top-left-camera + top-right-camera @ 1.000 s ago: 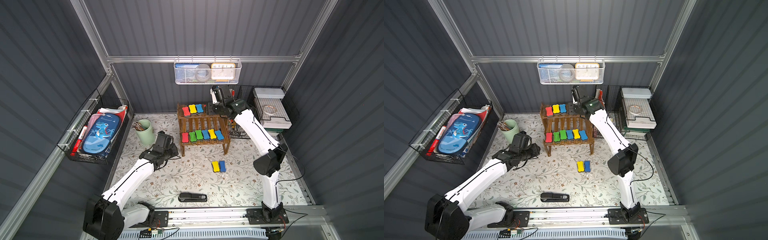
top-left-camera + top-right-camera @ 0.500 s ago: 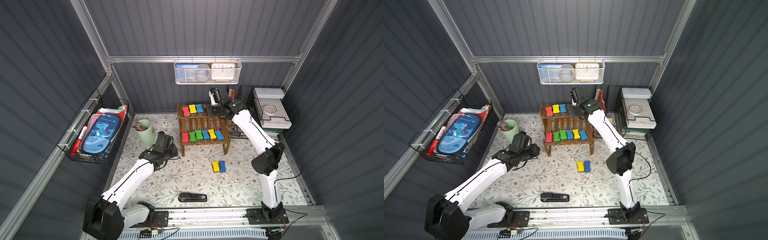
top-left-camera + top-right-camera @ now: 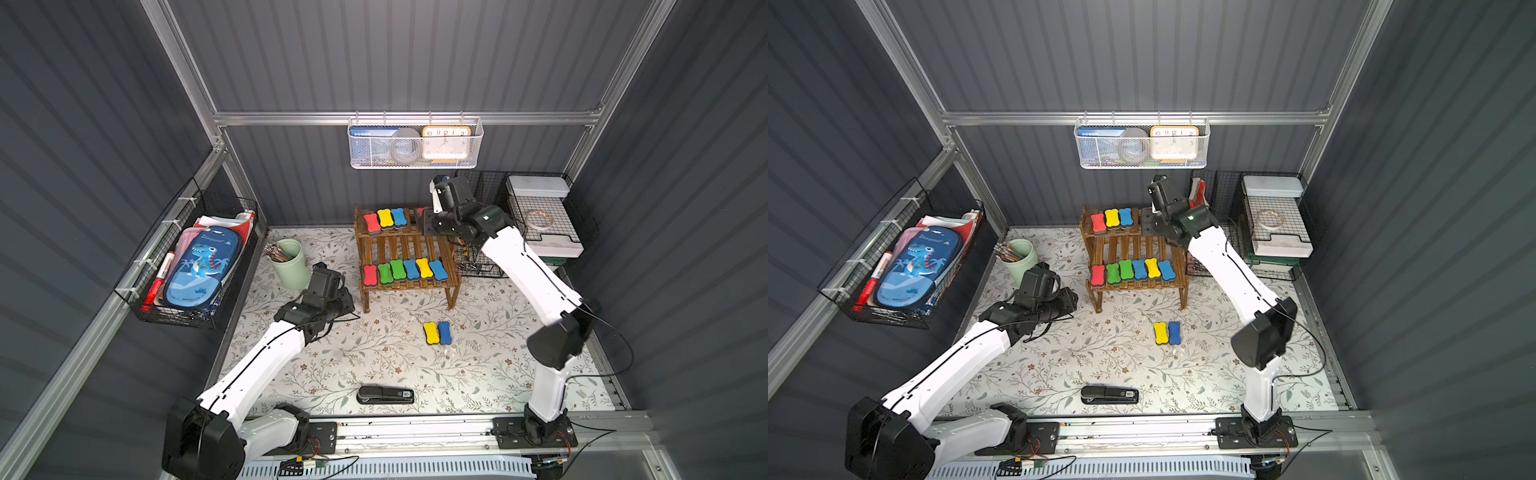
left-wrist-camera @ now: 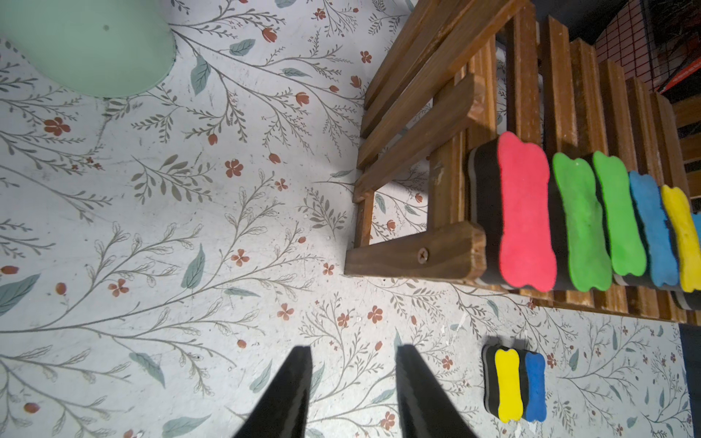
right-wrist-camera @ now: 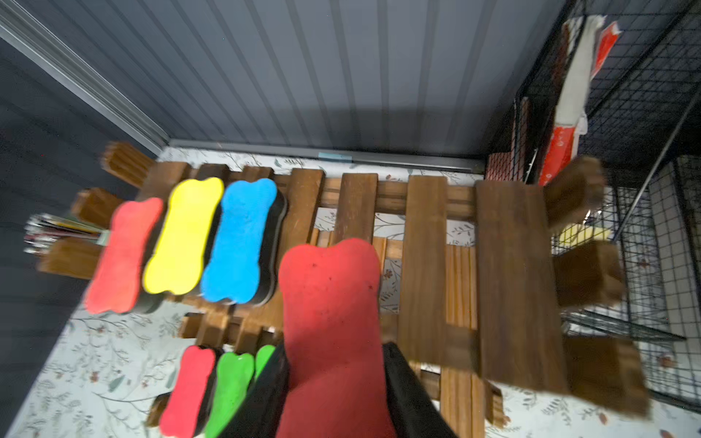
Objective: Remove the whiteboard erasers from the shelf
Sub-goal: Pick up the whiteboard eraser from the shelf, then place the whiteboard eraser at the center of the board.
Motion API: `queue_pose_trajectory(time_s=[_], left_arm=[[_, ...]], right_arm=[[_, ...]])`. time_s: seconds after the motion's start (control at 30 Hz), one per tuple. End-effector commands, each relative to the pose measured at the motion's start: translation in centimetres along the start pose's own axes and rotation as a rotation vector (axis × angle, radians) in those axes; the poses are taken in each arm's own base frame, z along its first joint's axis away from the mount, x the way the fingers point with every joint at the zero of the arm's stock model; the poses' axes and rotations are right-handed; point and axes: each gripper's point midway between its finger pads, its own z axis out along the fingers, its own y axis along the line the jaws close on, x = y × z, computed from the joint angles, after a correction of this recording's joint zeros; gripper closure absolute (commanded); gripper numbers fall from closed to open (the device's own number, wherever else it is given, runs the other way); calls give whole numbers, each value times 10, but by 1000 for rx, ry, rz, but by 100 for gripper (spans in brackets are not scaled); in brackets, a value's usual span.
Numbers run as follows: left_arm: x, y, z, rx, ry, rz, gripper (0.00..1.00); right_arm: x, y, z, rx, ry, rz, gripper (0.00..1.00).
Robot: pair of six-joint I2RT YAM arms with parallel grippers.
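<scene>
Whiteboard eraser [image 5: 330,322], the red one, is clamped in the right tool [image 5: 335,350], over the top tier of the shelf [image 5: 425,246]; a blue eraser [image 5: 242,242] lies just beside it on those slats. Left tool [image 4: 352,349] gapes empty above the surface [image 4: 151,227], with the shelf's lower tier near.

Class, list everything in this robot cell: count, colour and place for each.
shelf: one, dark brown wood, back of the mat
top-tier erasers: three, red, yellow, blue, side by side
held eraser: one, red, gripped at the top tier
lower-tier erasers: six, red, green, green, blue, yellow, blue
mat erasers: two, yellow and blue, touching, before the shelf
stapler: one, black, front of the mat
cup: one, pale green, left of the shelf
mesh basket: one, white, on the back rail
pencil case: one, blue, in the left wall basket
left gripper: one, black, open, over the mat
right gripper: one, black, shut on the held eraser
</scene>
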Motion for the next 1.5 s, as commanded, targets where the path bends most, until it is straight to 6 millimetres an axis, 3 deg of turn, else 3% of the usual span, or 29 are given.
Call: queue_pose_trajectory(time_s=[0.0, 0.27, 0.47, 0.6, 0.77, 0.97, 1.47], left_arm=[[-5, 0, -8, -6, -17, 25, 58], [-12, 0, -15, -8, -40, 41, 58], [-16, 0, -21, -8, -58, 49, 58], [-21, -1, -29, -13, -71, 62, 58], [-25, 0, -40, -18, -90, 71, 57], [-21, 5, -43, -26, -89, 61, 57], [-16, 8, -38, -32, -77, 59, 57]], right_arm=[[9, 4, -29, -27, -54, 111, 70], [122, 9, -52, -18, 83, 177, 73], [222, 9, -29, 12, 281, 246, 74], [264, 13, -9, 12, 383, 289, 75], [293, 22, 10, 30, 478, 272, 76], [309, 21, 21, 69, 537, 288, 77], [327, 9, 50, 149, 591, 284, 73]])
